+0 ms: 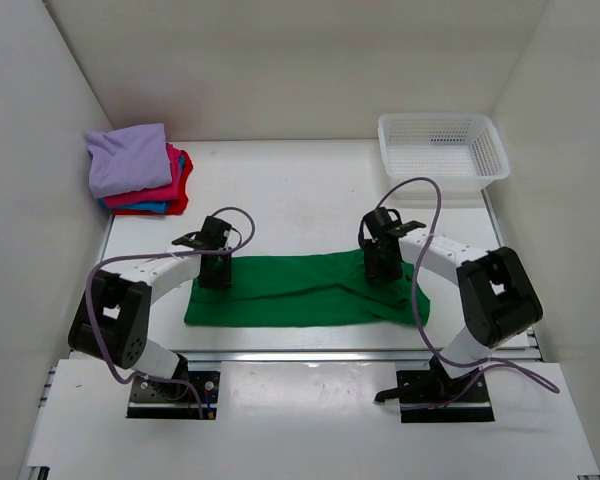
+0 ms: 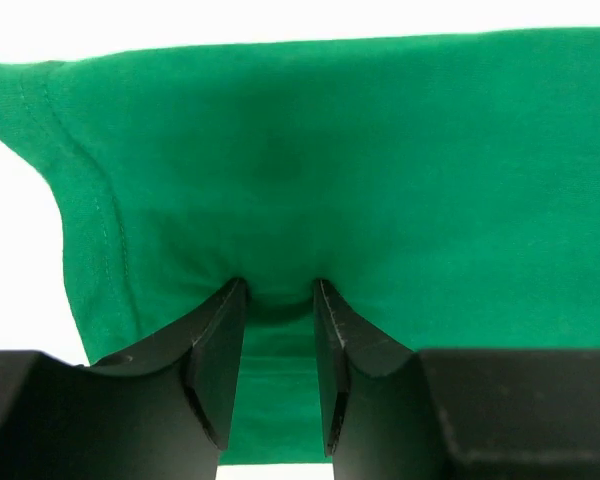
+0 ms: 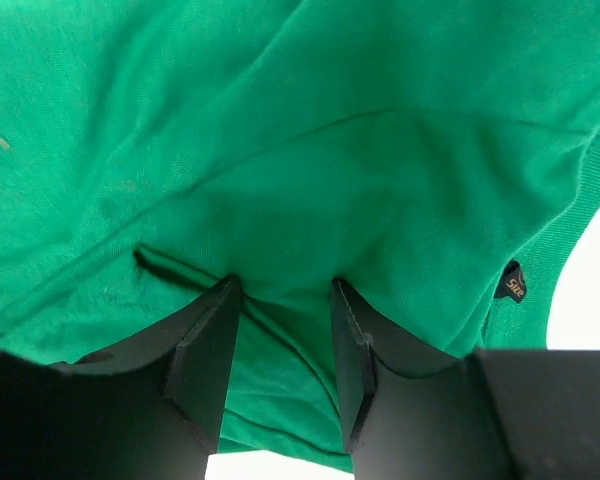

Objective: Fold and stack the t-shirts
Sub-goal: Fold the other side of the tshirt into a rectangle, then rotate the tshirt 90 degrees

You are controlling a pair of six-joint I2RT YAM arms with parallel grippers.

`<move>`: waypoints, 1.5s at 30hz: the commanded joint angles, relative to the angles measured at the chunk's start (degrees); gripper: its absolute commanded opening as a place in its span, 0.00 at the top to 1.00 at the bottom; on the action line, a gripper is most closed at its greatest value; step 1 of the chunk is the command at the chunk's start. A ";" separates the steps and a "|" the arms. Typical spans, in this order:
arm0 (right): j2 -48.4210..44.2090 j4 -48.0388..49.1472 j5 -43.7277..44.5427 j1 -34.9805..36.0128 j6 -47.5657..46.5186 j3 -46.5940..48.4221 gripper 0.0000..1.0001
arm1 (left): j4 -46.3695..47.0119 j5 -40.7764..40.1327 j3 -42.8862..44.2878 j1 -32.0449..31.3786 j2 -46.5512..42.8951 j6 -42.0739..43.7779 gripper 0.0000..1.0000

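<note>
A bright green t-shirt (image 1: pixel 300 290) lies folded into a long strip across the near middle of the table. My left gripper (image 1: pixel 215 275) points down onto its left end, and in the left wrist view the gripper (image 2: pixel 278 290) stands open, tips touching the green cloth (image 2: pixel 380 160). My right gripper (image 1: pixel 383 272) presses on the strip's right part. The right wrist view shows it (image 3: pixel 285 285) open too, over wrinkled cloth (image 3: pixel 360 150) with a dark label (image 3: pixel 513 283). Folded t-shirts (image 1: pixel 130 160) are stacked at the far left, lavender on top of pink-red and blue.
A white mesh basket (image 1: pixel 440 118) stands at the far right corner. White walls close in the table on the left, back and right. The arms' bases are bolted along the near edge.
</note>
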 commanded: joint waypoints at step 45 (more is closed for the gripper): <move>22.68 -26.47 -1.81 8.15 -14.60 68.57 0.96 | 8.68 23.15 25.37 3.45 10.16 -5.55 0.64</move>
